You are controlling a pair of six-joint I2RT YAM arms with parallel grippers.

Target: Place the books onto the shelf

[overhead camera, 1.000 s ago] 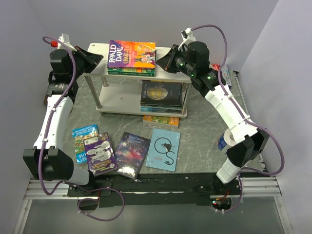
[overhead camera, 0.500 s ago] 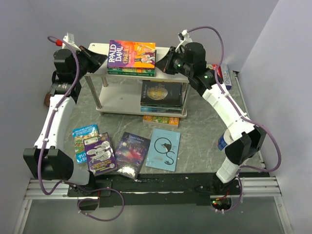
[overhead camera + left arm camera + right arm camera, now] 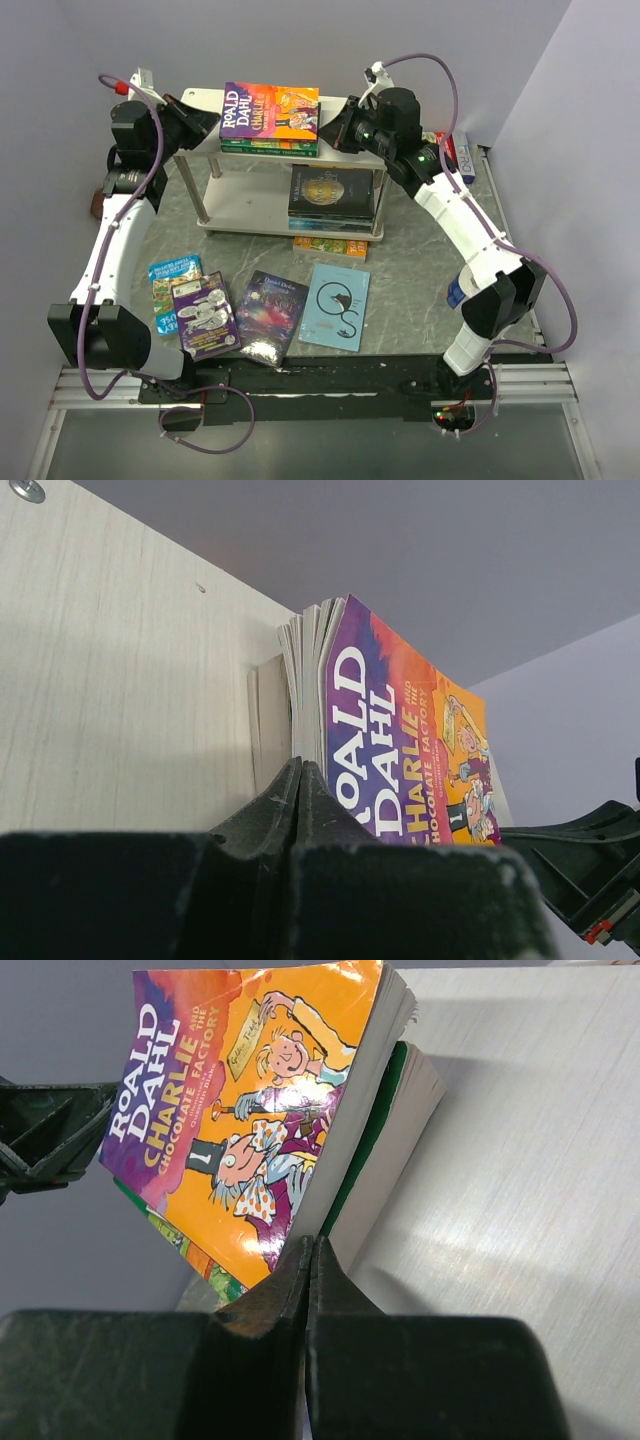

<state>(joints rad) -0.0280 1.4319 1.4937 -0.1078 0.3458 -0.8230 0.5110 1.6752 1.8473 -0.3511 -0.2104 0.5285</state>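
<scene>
On the shelf's (image 3: 198,146) pale top board (image 3: 120,680) lies the colourful Roald Dahl book (image 3: 270,110) on a green book (image 3: 268,147). My left gripper (image 3: 210,122) is shut and empty, its tip (image 3: 300,766) at the stack's left page edge. From the other side my right gripper (image 3: 338,128) is shut too, its tip (image 3: 312,1243) against the stack's right edge (image 3: 385,1110). A dark book (image 3: 330,190) sits on the lower board. Green cartoon (image 3: 172,285), purple (image 3: 205,315), dark starry (image 3: 272,308) and light blue (image 3: 335,305) books lie on the table in front.
A colourful book (image 3: 330,245) lies flat on the table under the shelf's front edge. A white-and-blue tape roll (image 3: 460,290) stands by the right arm. A red box (image 3: 447,148) lies at the back right. Walls close in on the left, the back and the right.
Both grippers have barely moved beside the book stack on the top board. The stack itself looks unmoved.
</scene>
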